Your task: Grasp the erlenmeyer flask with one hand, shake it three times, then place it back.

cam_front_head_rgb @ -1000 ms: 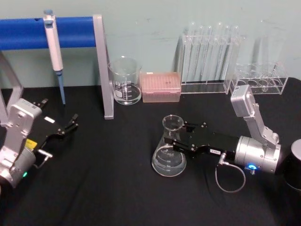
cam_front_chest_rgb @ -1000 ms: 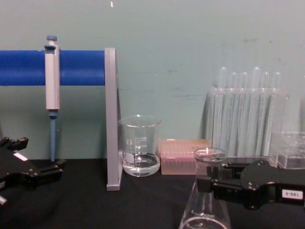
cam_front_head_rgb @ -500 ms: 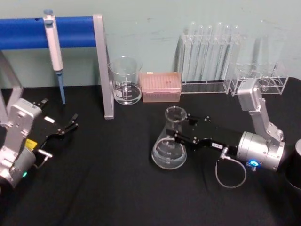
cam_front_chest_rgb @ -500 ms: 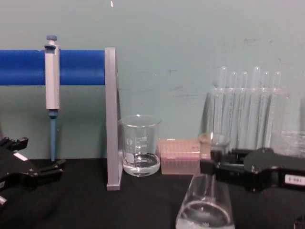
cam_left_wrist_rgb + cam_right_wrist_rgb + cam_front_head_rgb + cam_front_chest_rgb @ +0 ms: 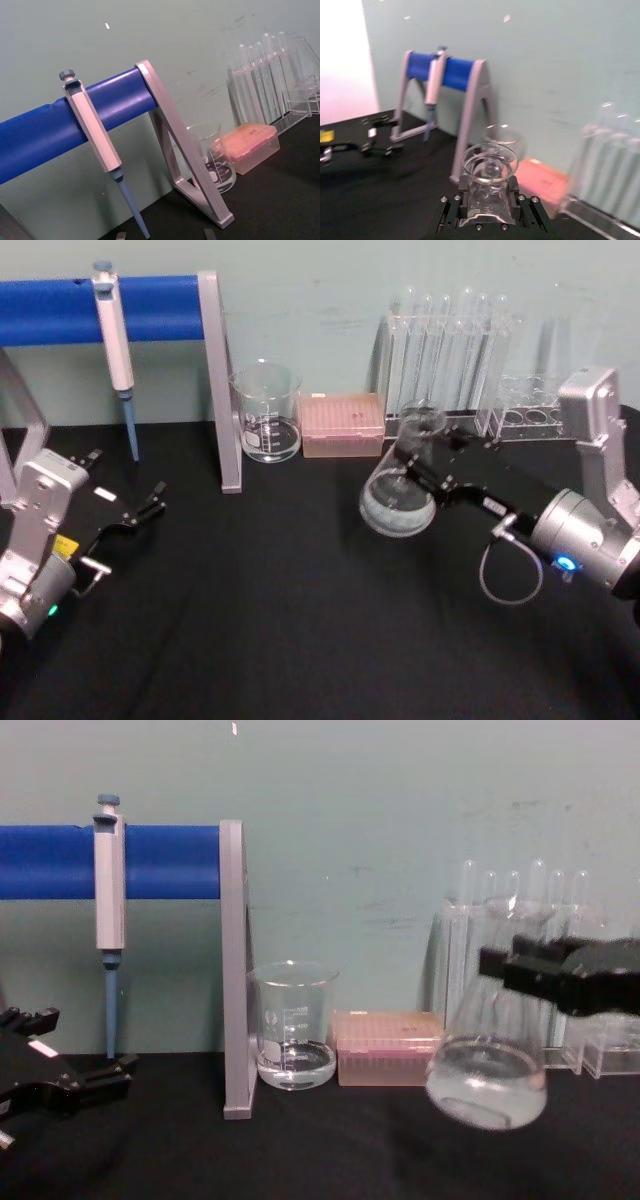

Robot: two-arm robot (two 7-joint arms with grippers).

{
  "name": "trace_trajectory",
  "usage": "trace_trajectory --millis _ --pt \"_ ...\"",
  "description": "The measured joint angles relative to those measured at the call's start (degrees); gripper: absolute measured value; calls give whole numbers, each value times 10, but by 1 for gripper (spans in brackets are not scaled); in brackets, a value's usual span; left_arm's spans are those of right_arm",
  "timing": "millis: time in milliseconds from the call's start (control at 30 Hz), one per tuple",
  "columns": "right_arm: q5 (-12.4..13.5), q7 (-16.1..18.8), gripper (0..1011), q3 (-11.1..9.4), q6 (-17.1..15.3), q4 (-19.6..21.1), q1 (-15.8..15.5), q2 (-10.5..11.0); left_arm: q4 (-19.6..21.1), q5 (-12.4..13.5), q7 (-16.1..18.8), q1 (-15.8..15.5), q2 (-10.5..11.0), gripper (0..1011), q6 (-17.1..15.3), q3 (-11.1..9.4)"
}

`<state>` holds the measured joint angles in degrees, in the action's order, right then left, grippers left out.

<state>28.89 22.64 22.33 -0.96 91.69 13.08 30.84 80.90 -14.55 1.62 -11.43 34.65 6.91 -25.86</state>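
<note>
The erlenmeyer flask [image 5: 397,496] is clear glass with a little liquid in its wide base. It hangs above the black table, tilted, in front of the test tube rack. My right gripper [image 5: 424,452] is shut on its neck. In the chest view the erlenmeyer flask [image 5: 487,1072] is lifted at the right, with the right gripper [image 5: 512,966] around its neck. The right wrist view looks down on the flask's mouth [image 5: 488,167] between the black fingers [image 5: 451,214]. My left gripper [image 5: 124,481] rests open at the table's left side.
A glass beaker [image 5: 266,411] and a pink tip box [image 5: 342,424] stand at the back centre. Test tube racks [image 5: 446,358] line the back right. A blue-barred stand [image 5: 218,380] with a hanging pipette [image 5: 114,330] is at the back left.
The right gripper has lifted the flask off the table, carrying it up, back and to the right, tilted. The left arm has not moved.
</note>
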Motion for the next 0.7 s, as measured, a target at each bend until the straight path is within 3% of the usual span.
trace_trajectory --millis 333,700 --pt "-26 -80 453 -49 -7 57 -42 -11 0 0 0 0 0 1001 0 0" --pt "-42 -99 453 -72 -15 65 -56 -25 0 0 0 0 0 1001 0 0"
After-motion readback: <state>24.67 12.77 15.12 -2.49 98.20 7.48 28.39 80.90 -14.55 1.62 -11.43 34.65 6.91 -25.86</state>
